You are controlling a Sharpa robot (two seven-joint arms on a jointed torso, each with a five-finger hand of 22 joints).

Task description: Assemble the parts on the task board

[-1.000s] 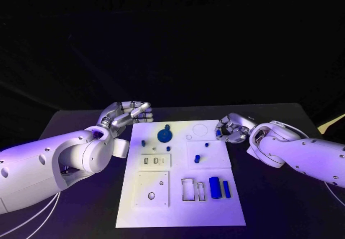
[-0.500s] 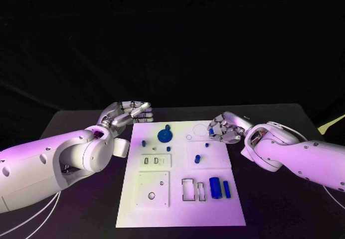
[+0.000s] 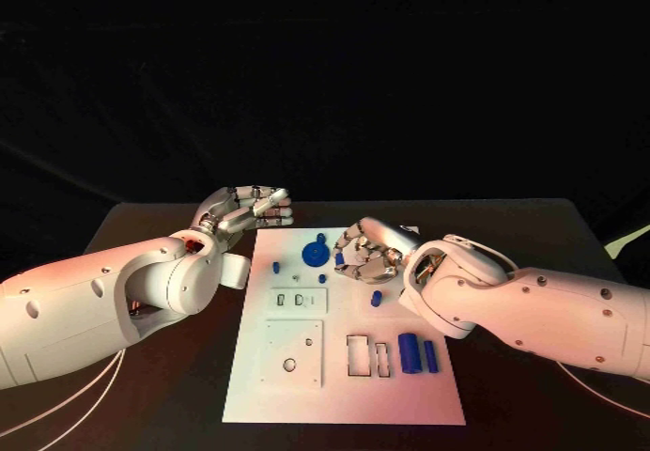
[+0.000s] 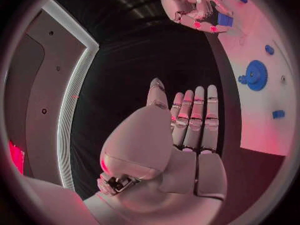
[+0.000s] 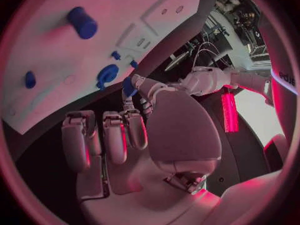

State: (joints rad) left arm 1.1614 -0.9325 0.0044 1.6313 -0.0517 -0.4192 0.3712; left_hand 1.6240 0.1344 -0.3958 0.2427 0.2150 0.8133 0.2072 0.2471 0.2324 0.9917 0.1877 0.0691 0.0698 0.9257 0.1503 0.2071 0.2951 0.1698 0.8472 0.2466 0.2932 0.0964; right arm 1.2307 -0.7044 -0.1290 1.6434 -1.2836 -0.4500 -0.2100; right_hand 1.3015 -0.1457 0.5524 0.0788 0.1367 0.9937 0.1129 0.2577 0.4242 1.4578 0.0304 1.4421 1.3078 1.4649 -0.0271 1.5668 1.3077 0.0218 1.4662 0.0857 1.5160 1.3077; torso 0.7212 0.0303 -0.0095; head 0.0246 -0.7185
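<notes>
The white task board (image 3: 346, 395) lies mid-table. A blue gear (image 3: 315, 254) sits near its far edge, with small blue pegs (image 3: 298, 278) beside it. One blue peg (image 3: 376, 299) stands mid-board, and two blue cylinders (image 3: 408, 352) lie toward the near right. My right hand (image 3: 368, 249) hovers over the far middle of the board, just right of the gear. It pinches a small blue part (image 5: 128, 87) at its fingertips; the left wrist view shows that part (image 4: 225, 20) in the same hand (image 4: 187, 5). My left hand (image 3: 244, 211) is off the far left corner, fingers straight, holding nothing.
White inset plates with slots and holes (image 3: 294, 301) occupy the board's left half, and rectangular cut-outs (image 3: 356, 357) lie beside the cylinders. Black table (image 3: 149, 413) surrounds the board. My right forearm (image 3: 528, 305) crosses above the board's right edge.
My right hand has moved left from the board's far right edge to the far middle, next to the gear, carrying the small blue part. The left hand has stayed put.
</notes>
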